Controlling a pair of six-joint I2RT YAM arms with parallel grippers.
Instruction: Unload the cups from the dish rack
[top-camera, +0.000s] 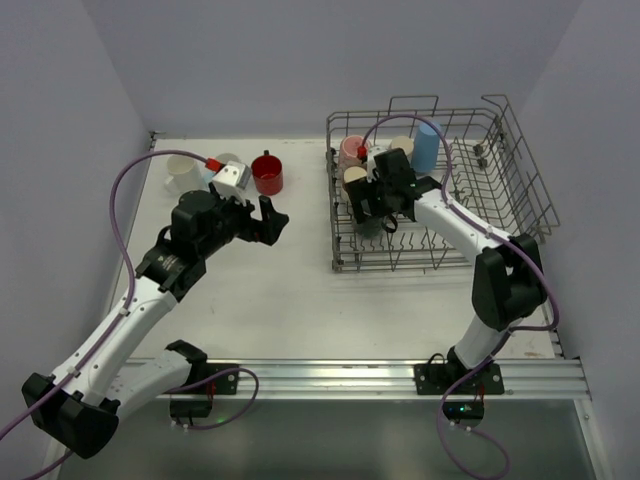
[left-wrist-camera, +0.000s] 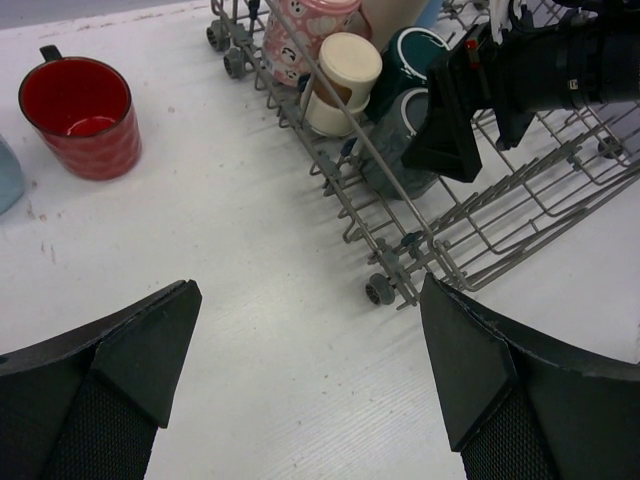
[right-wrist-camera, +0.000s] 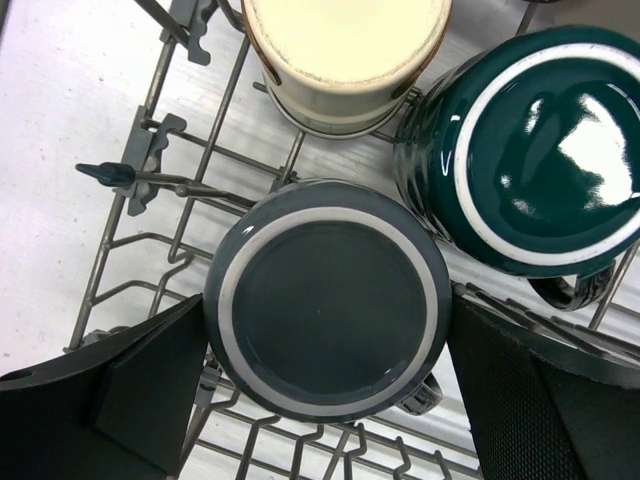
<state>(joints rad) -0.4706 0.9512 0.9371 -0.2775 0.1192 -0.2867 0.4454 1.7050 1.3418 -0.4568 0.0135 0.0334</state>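
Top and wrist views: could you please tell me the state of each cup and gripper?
Left gripper: open, empty.
Right gripper: open, astride the dark teal grey-ringed cup.
That cup: racked, base up.
Glossy teal white-rimmed cup: racked, base up, tilted.
Beige cup: racked, base up.
Speckled pink mug: racked.
Tall blue tumbler: racked.
Red mug: on table, upright, empty.
White mug: on table.

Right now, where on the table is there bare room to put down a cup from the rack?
Free: the table strip between the red mug and the dish rack, and the near area up to the rail. Crowded: the far left corner, with the white mug and blue mug beside the red one.
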